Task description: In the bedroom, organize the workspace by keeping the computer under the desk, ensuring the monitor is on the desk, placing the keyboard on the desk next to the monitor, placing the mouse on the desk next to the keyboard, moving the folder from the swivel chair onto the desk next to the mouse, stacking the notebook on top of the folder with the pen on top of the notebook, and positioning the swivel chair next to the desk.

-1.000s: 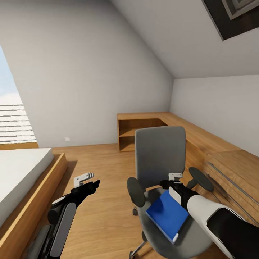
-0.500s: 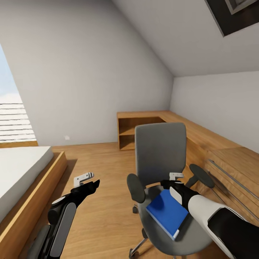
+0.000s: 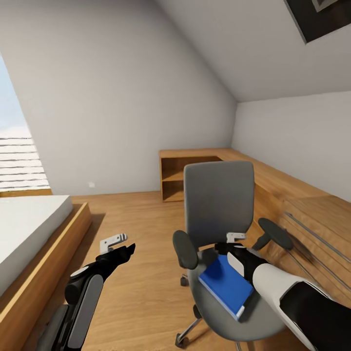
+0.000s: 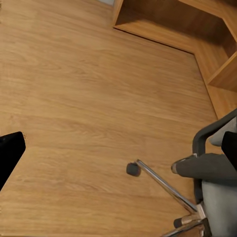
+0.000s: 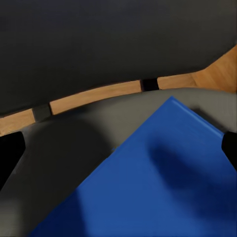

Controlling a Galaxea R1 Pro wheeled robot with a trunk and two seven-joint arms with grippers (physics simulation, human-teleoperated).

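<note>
The grey swivel chair (image 3: 218,204) stands on the wood floor, its back toward the far wall. The bright-blue folder (image 3: 225,286) lies flat on its seat (image 5: 59,163). My right gripper (image 3: 223,249) hovers open just above the folder's (image 5: 163,182) far corner, near the backrest, with one fingertip on each side and nothing held. My left gripper (image 3: 127,250) hangs open over bare floor to the left of the chair, whose chrome base and a castor (image 4: 132,169) appear in the left wrist view. The desk, computer, monitor, keyboard, mouse, notebook and pen are out of view.
A bed on a wood frame (image 3: 46,258) fills the left side. A light wood shelf unit (image 3: 187,170) runs along the far wall and joins a wood drawer unit (image 3: 312,224) close to the chair's right. Open floor lies between bed and chair.
The whole head view has shifted slightly, so the camera moved. The chair and the folder keep the same places relative to one another.
</note>
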